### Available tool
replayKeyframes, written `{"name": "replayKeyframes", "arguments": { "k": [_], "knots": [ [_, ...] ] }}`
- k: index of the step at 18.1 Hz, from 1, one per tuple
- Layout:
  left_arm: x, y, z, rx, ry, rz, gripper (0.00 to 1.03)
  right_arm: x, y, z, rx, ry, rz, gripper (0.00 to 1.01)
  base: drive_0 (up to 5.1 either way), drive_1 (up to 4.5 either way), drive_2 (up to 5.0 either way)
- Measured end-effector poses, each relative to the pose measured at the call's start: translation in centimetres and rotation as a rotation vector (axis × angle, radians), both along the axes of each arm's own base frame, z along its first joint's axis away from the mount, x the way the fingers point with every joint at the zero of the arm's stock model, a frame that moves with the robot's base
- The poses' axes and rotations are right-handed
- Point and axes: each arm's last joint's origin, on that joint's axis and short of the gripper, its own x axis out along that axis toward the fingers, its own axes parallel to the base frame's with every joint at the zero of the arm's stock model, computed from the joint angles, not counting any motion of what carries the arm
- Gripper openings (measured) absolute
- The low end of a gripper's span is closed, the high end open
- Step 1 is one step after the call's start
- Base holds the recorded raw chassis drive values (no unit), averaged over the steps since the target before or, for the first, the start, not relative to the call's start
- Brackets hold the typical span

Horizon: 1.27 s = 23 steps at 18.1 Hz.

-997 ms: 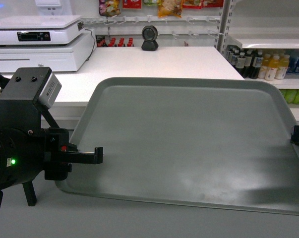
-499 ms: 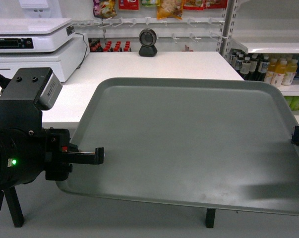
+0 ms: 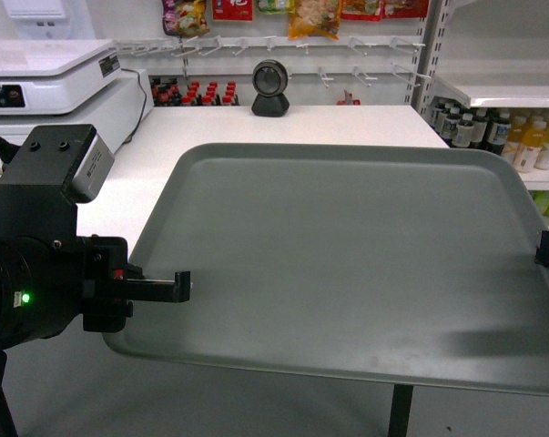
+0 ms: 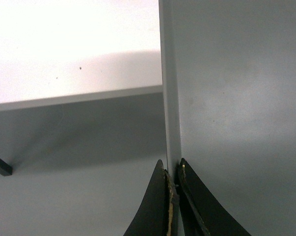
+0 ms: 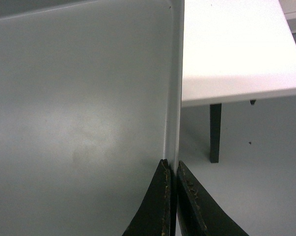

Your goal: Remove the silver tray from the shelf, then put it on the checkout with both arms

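Your left gripper (image 4: 172, 179) and right gripper (image 5: 171, 172) are each clamped on a side rim of the silver tray (image 3: 347, 264), held level with its far end over the checkout (image 3: 283, 123). You're in the carry; next, I'd judge, advance both arms together and lower evenly before letting go.

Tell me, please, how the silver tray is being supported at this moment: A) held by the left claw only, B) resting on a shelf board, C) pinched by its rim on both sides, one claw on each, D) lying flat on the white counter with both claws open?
C: each wrist view shows a claw closed on the silver tray rim, left claw and right claw.
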Motion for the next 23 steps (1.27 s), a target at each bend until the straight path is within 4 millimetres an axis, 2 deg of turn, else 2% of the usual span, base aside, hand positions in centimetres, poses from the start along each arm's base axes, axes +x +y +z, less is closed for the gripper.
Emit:
{"name": "replayKeyframes", "arguments": {
  "k": [15,20,21,22,23],
  "knots": [
    [0.0,0.0,0.0,0.000,-0.001,0.000,0.03,0.0,0.0,0.0,0.000,-0.002,0.000,0.02,0.0,4.19,-4.2],
    [0.1,0.0,0.2,-0.003,-0.011,0.001,0.03,0.1,0.0,0.1,0.000,-0.009,-0.001,0.02,0.0,0.00,0.0],
    [0.4,-0.7,0.1,0.043,0.101,0.084,0.03,0.0,-0.1,0.0,-0.006,0.022,0.054,0.02,0.0,0.00,0.0],
    [1.2,-1.2,-0.2,0.071,0.176,0.172,0.03,0.9,-0.1,-0.1,-0.016,0.046,0.137,0.02,0.0,0.00,0.0],
    [2.5,-1.7,-0.5,0.017,0.221,0.233,0.03,2.7,-0.2,-0.2,-0.046,0.033,0.206,0.02,0.0,0.00,0.0]
  ]
}}
